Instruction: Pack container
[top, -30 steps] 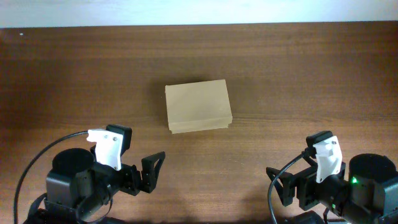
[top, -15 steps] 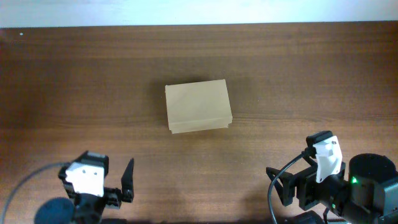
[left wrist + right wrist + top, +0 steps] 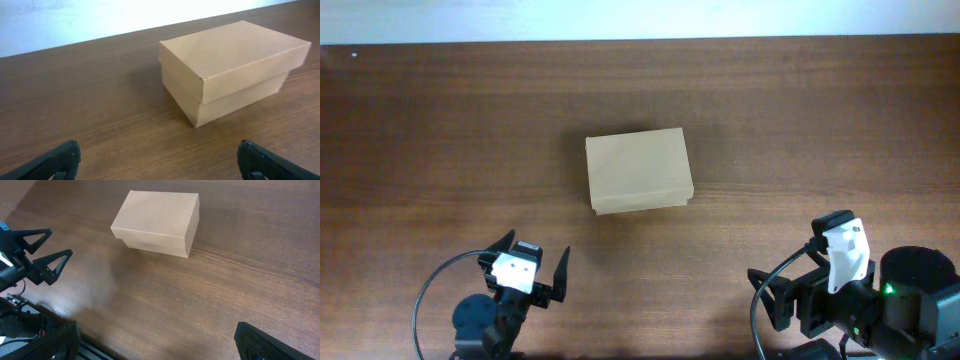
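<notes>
The container (image 3: 639, 171) is seen a little above the centre of the overhead frame, with its separate lid resting shut on top, and it is set flat on the wooden table (image 3: 840, 120). In the left wrist view it is placed in the upper right (image 3: 232, 70), and in the right wrist view at the top centre (image 3: 157, 223). The left gripper (image 3: 532, 265) is found at the lower left of the overhead frame, well apart from the container. Its fingers are spread wide and nothing is held between them. The right gripper (image 3: 155, 342) is seen at the lower right, likewise spread wide and empty.
</notes>
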`<state>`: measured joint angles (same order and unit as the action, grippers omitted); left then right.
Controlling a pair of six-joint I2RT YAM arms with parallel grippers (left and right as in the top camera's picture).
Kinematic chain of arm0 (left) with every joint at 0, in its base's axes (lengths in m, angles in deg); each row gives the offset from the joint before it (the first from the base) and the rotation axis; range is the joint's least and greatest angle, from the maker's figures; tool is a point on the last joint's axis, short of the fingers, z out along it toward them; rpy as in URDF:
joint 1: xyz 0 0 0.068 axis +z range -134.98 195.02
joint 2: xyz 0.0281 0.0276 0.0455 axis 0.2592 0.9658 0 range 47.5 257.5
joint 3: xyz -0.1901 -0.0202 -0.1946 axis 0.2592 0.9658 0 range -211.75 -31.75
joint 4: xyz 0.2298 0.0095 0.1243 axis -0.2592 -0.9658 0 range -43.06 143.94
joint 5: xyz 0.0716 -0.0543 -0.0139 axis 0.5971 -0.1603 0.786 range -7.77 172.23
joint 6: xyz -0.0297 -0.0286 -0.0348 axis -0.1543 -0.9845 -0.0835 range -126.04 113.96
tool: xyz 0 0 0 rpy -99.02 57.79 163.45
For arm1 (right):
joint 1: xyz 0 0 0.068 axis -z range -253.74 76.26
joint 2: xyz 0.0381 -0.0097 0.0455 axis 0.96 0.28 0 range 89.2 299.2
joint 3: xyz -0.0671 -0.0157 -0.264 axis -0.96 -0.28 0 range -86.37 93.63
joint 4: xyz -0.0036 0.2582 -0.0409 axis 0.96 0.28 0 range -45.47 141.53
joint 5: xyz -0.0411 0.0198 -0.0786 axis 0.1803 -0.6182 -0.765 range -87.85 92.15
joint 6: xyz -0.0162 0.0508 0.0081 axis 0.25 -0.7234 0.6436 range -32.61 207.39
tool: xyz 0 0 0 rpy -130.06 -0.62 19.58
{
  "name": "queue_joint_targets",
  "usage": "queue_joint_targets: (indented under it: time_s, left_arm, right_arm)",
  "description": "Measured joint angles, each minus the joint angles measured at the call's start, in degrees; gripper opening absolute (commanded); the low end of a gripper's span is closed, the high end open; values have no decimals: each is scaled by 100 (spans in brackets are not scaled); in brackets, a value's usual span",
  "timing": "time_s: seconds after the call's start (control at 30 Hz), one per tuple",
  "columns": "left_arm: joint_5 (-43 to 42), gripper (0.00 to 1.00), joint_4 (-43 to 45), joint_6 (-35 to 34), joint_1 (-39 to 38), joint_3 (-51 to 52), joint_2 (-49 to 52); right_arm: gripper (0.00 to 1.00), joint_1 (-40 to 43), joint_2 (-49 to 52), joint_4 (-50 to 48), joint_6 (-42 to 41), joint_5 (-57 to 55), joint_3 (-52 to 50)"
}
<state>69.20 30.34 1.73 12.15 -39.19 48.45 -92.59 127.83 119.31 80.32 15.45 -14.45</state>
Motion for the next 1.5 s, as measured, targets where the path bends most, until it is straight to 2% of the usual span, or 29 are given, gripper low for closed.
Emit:
queue_joint_targets:
  time_s: [0.2,0.47,0.67,0.77,0.9,1.0,1.1,1.3,1.5]
  left_arm:
    - [66,99,-13,0,-87,0,0]
    - [105,99,-15,0,-87,0,0]
    - [105,99,-15,-2,-87,0,0]
    - [105,99,-24,0,-87,2,-4]
    - [109,99,-20,0,-87,7,-11]
    - [107,99,-17,0,-87,7,-11]
    - [109,99,-15,0,-87,7,-11]
    - [107,99,-15,0,-87,7,-17]
    - [107,99,-17,0,-87,7,-15]
  right_arm:
    - [99,0,-39,0,0,0,0]
    - [99,0,-977,2,0,0,0]
    - [99,0,-1182,111,131,-297,-98]
    - [99,0,-1698,-935,466,-686,-1123]
    - [99,0,-2894,-2225,870,-988,-2959]
    - [99,0,-3593,-2745,940,-1248,-3982]
    - [99,0,-3788,-3545,997,-1534,-5027]
    - [99,0,-3790,-4647,1010,-1718,-6271]
    - [99,0,-3794,-4708,1010,-1803,-6369]
